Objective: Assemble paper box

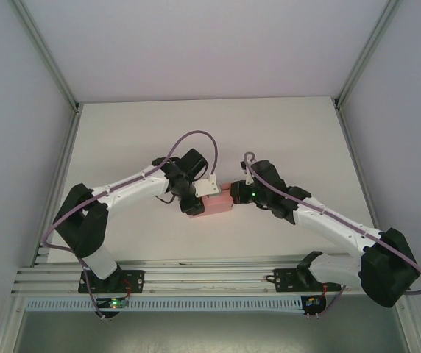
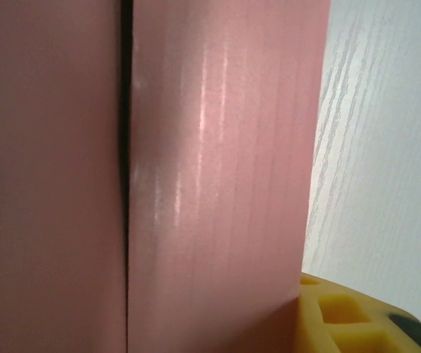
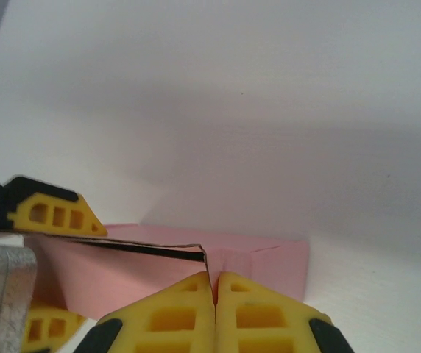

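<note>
Paper box (image 1: 218,203) lying mid-tabletop (image 1: 122,132), long axis left-right between arms. Left gripper (image 1: 193,202) clamping its left end; right gripper (image 3: 215,294), fingers together, touching right end.

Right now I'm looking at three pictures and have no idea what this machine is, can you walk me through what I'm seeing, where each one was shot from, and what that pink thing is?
These are two white and black robot arms bolted side by side at the near edge of a white table. The wide picture comes from a fixed camera above and behind them. The other two come from small cameras on the wrists, so the yellow fingers crowd the bottom of each.

Between the arms lies a small pink box of thin card, the only loose thing on the table. The left gripper holds it from the left: in its wrist picture pink card panels with a dark seam sit right up against the lens, beside one yellow finger. The right gripper is shut, fingertips together against the box's near edge; whether it pinches card is unclear.
</note>
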`<control>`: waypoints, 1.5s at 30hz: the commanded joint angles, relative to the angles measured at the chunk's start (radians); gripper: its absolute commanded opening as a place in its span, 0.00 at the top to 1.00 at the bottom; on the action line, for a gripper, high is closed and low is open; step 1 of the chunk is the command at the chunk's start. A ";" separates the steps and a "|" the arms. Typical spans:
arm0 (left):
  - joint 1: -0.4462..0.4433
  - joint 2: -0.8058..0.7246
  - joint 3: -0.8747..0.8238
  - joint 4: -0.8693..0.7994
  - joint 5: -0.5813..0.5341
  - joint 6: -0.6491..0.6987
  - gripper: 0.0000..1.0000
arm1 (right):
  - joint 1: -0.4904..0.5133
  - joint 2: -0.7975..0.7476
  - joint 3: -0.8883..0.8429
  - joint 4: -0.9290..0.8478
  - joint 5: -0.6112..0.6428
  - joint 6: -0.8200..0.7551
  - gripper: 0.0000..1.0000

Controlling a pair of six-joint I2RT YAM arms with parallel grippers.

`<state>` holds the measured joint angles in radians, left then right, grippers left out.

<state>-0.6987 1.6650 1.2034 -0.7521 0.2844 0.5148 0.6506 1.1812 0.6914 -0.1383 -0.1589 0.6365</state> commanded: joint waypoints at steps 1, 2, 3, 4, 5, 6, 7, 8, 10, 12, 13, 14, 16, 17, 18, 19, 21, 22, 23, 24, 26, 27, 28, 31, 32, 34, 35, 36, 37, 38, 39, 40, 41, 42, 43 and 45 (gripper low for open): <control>0.000 0.054 -0.008 0.008 0.005 0.007 0.66 | 0.055 -0.005 -0.011 0.148 -0.154 0.146 1.00; 0.001 0.053 -0.008 0.013 0.006 0.007 0.66 | 0.055 -0.006 -0.011 0.144 -0.148 0.156 1.00; 0.001 0.055 -0.007 0.014 0.007 0.008 0.66 | 0.055 -0.007 -0.013 0.146 -0.145 0.162 1.00; 0.000 0.056 -0.005 0.012 0.009 0.011 0.66 | 0.054 -0.009 -0.016 0.151 -0.148 0.173 1.00; 0.000 0.059 -0.003 0.012 0.013 0.013 0.66 | 0.054 -0.009 -0.023 0.166 -0.151 0.192 1.00; 0.001 0.062 -0.001 0.012 0.013 0.015 0.66 | 0.055 -0.010 -0.033 0.193 -0.170 0.200 1.00; 0.000 0.062 0.000 0.011 0.012 0.014 0.66 | 0.055 -0.009 -0.035 0.206 -0.189 0.196 1.00; 0.000 0.063 0.001 0.011 0.011 0.014 0.66 | 0.057 -0.008 -0.035 0.205 -0.197 0.185 1.00; -0.001 0.062 0.000 0.014 0.009 0.015 0.67 | 0.061 -0.007 -0.046 0.192 -0.198 0.132 1.00; 0.001 0.060 -0.006 0.014 0.007 0.021 0.66 | 0.060 -0.007 -0.062 0.145 -0.162 0.044 0.99; 0.002 0.060 -0.005 0.014 0.007 0.020 0.66 | 0.058 -0.006 -0.069 0.125 -0.136 -0.010 0.99; 0.001 0.060 -0.007 0.013 0.007 0.022 0.67 | 0.058 -0.006 -0.078 0.099 -0.100 -0.070 0.99; 0.002 0.061 -0.007 0.014 0.006 0.023 0.67 | 0.058 -0.013 -0.101 0.078 -0.065 -0.188 1.00; 0.002 0.062 -0.007 0.015 0.006 0.024 0.66 | 0.058 -0.023 -0.118 0.082 -0.042 -0.232 1.00; 0.001 0.064 -0.006 0.013 0.005 0.023 0.66 | 0.061 -0.035 -0.137 0.096 -0.045 -0.271 1.00; 0.002 0.067 -0.004 0.011 0.003 0.025 0.66 | 0.061 -0.049 -0.159 0.124 -0.071 -0.307 1.00; 0.003 0.072 -0.001 0.011 0.003 0.021 0.66 | 0.063 -0.077 -0.210 0.191 -0.100 -0.341 1.00; 0.004 0.073 0.002 0.013 0.004 0.019 0.66 | 0.062 -0.088 -0.236 0.228 -0.116 -0.348 1.00; 0.005 0.073 0.004 0.013 0.007 0.018 0.66 | 0.064 -0.097 -0.255 0.251 -0.119 -0.351 1.00; 0.005 0.074 0.007 0.012 0.009 0.018 0.66 | 0.064 -0.106 -0.269 0.269 -0.113 -0.349 1.00; 0.006 0.073 0.011 0.013 0.020 0.016 0.66 | 0.066 -0.116 -0.299 0.311 -0.112 -0.361 1.00; 0.005 0.073 0.011 0.015 0.025 0.015 0.66 | 0.070 -0.116 -0.309 0.329 -0.112 -0.363 1.00; 0.006 0.069 0.015 0.017 0.031 0.013 0.65 | 0.074 -0.108 -0.320 0.350 -0.117 -0.373 1.00; 0.006 0.067 0.021 0.019 0.035 0.009 0.63 | 0.103 -0.075 -0.343 0.399 -0.115 -0.396 1.00; 0.006 0.068 0.023 0.019 0.034 0.006 0.63 | 0.113 -0.064 -0.347 0.405 -0.101 -0.405 1.00; 0.005 0.070 0.029 0.017 0.031 -0.001 0.63 | 0.131 -0.053 -0.355 0.403 -0.042 -0.408 1.00; 0.007 0.070 0.031 0.018 0.032 -0.007 0.62 | 0.137 -0.051 -0.358 0.400 -0.020 -0.409 1.00; 0.007 0.069 0.033 0.017 0.033 -0.012 0.62 | 0.141 -0.052 -0.362 0.395 0.009 -0.405 1.00; 0.007 0.065 0.035 0.020 0.035 -0.018 0.60 | 0.144 -0.053 -0.366 0.395 0.019 -0.403 1.00; 0.006 0.061 0.037 0.022 0.037 -0.025 0.58 | 0.144 -0.055 -0.368 0.395 0.028 -0.395 1.00; 0.006 0.055 0.039 0.021 0.038 -0.030 0.57 | 0.147 -0.057 -0.368 0.393 0.040 -0.386 1.00; 0.006 0.048 0.039 0.023 0.041 -0.035 0.52 | 0.152 -0.058 -0.369 0.393 0.043 -0.388 1.00; 0.006 0.042 0.039 0.026 0.038 -0.039 0.45 | 0.158 -0.061 -0.368 0.389 0.056 -0.381 1.00; 0.006 0.035 0.041 0.026 0.036 -0.049 0.42 | 0.162 -0.061 -0.361 0.375 0.082 -0.370 1.00; 0.007 0.029 0.045 0.026 0.036 -0.059 0.34 | 0.168 -0.061 -0.352 0.358 0.104 -0.360 1.00; 0.005 0.015 0.055 0.025 0.041 -0.079 0.06 | 0.176 -0.062 -0.329 0.325 0.156 -0.329 1.00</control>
<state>-0.6876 1.6905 1.2312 -0.7731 0.3077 0.4759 0.8021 1.0969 0.3653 0.3454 -0.0071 0.2687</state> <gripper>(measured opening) 0.814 0.050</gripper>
